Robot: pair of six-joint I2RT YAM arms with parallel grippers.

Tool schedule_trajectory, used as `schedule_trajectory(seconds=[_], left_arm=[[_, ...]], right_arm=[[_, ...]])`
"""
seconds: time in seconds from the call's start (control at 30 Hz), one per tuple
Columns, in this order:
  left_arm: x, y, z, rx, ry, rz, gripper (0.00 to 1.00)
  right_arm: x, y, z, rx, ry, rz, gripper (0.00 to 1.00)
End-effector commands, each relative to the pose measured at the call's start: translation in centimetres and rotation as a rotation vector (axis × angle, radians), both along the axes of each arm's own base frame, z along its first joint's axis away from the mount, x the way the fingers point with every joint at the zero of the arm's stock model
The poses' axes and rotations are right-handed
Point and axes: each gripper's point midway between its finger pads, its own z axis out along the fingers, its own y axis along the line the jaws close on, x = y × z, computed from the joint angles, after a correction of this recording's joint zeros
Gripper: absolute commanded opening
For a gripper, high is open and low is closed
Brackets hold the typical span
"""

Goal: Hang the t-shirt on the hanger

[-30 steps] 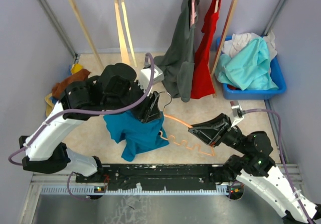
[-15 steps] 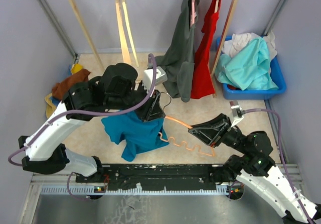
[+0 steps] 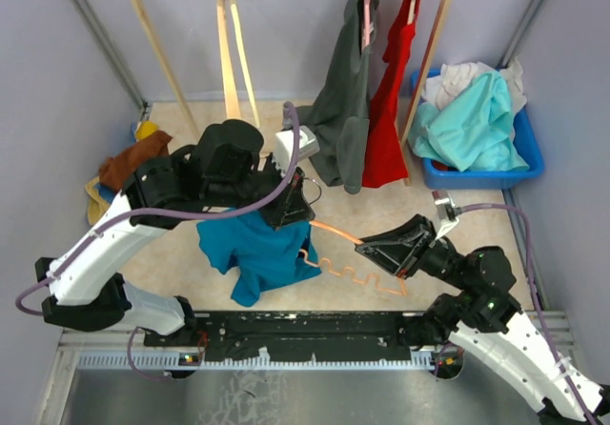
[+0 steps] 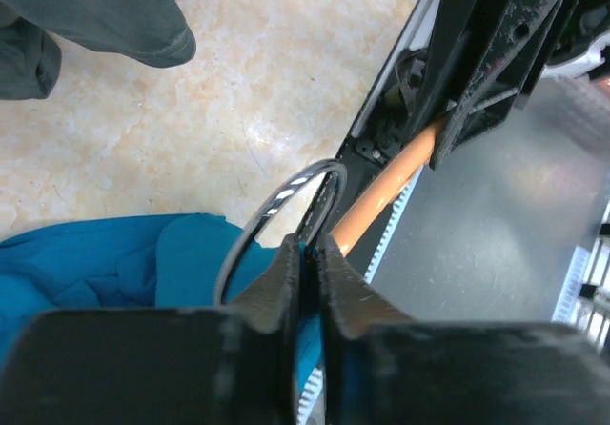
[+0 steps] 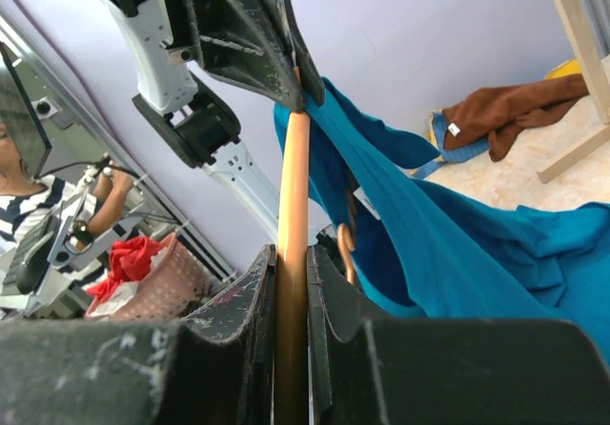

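Note:
The teal-blue t-shirt [image 3: 255,253] hangs bunched from my left gripper [image 3: 292,206], which is shut on its cloth right beside the hanger's silver hook [image 4: 276,199]. In the left wrist view a strip of teal cloth [image 4: 124,263] shows between the shut jaws. The orange hanger [image 3: 355,271] slants from the shirt down to the right, its wavy bar partly under the shirt. My right gripper [image 3: 379,252] is shut on the hanger's orange arm [image 5: 292,206]. One end of the hanger sits inside the t-shirt [image 5: 457,244].
A wooden rack [image 3: 157,34] at the back holds cream hangers [image 3: 229,53], a dark grey shirt [image 3: 338,120] and a red garment [image 3: 386,120]. A blue bin [image 3: 529,153] with an aqua garment stands at the right. A brown cloth pile [image 3: 129,158] lies at the left.
My left gripper has shifted slightly right with the t-shirt, drawing the cloth along the hanger. My right gripper has barely moved.

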Motion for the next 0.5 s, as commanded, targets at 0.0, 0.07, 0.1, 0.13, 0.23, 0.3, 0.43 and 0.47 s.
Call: schedule_trajectory(seconds=[0.0, 0.07, 0.1, 0.13, 0.23, 0.3, 0.43, 0.47], left_arm=[[-1.3, -1.4, -0.3, -0.022, 0.049, -0.066, 0.01], [-1.2, -1.3, -0.5, -0.017, 0.048, -0.059, 0.00], [-1.0, -1.3, -0.5, -0.015, 0.043, -0.049, 0.00], [-0.9, -1.1, -0.4, -0.013, 0.036, -0.039, 0.00], [-0.4, -0.8, -0.1, -0.018, 0.013, -0.014, 0.00], [0.0, -0.5, 0.2, -0.016, -0.008, 0.009, 0.00], [0.7, 0.2, 0.8, -0.013, -0.044, 0.044, 0.00], [0.8, 0.2, 1.0, -0.015, -0.050, 0.047, 0.00]], right_arm=[[-1.1, -2.0, 6.2, 0.179, -0.148, -0.037, 0.00], [-1.0, -1.9, 6.0, 0.174, -0.145, -0.040, 0.00], [-0.8, -1.9, 5.9, 0.170, -0.140, -0.042, 0.00], [-0.8, -1.8, 5.7, 0.164, -0.136, -0.043, 0.00], [-0.3, -1.6, 5.0, 0.141, -0.117, -0.055, 0.00], [0.5, -1.5, 4.3, 0.110, -0.090, -0.089, 0.05], [1.8, -1.6, 3.0, 0.022, -0.034, -0.155, 0.33], [2.0, -1.7, 2.9, 0.005, -0.025, -0.167, 0.36]])
